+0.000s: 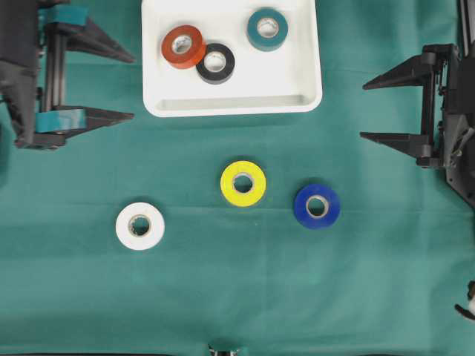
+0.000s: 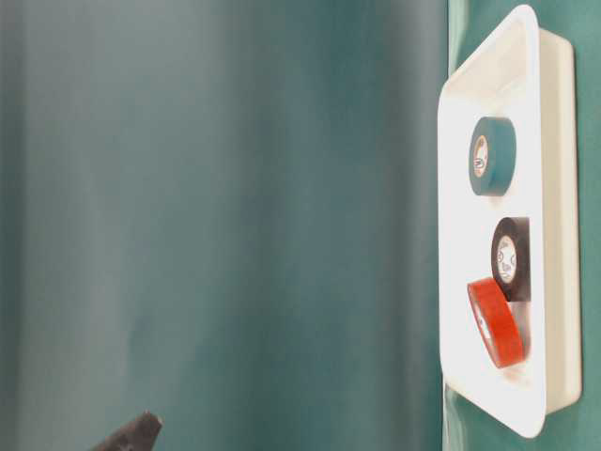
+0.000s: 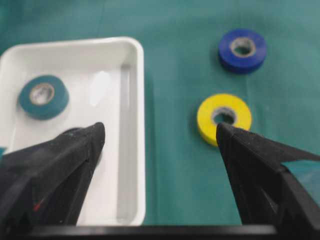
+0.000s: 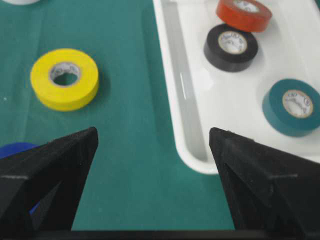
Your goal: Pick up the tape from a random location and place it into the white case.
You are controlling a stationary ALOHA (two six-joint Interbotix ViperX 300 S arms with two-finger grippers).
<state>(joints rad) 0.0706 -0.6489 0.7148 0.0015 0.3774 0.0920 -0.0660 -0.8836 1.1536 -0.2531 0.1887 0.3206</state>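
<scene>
The white case (image 1: 230, 106) lies at the top middle of the green cloth and holds a red tape (image 1: 183, 46), a black tape (image 1: 216, 63) and a teal tape (image 1: 267, 29). The red roll leans on the black one. On the cloth below lie a yellow tape (image 1: 243, 183), a blue tape (image 1: 317, 206) and a white tape (image 1: 140, 225). My left gripper (image 1: 132, 86) hovers left of the case, open and empty. At the right, my right gripper (image 1: 363, 111) is open and empty too. The left wrist view shows the yellow tape (image 3: 223, 118) beyond the left gripper (image 3: 160, 129).
Green cloth (image 1: 223, 297) covers the whole table. The table-level view shows the case (image 2: 563, 188) on edge at the right with its three rolls. In the right wrist view, the case's corner (image 4: 200, 165) sits just ahead of the right gripper (image 4: 153, 132).
</scene>
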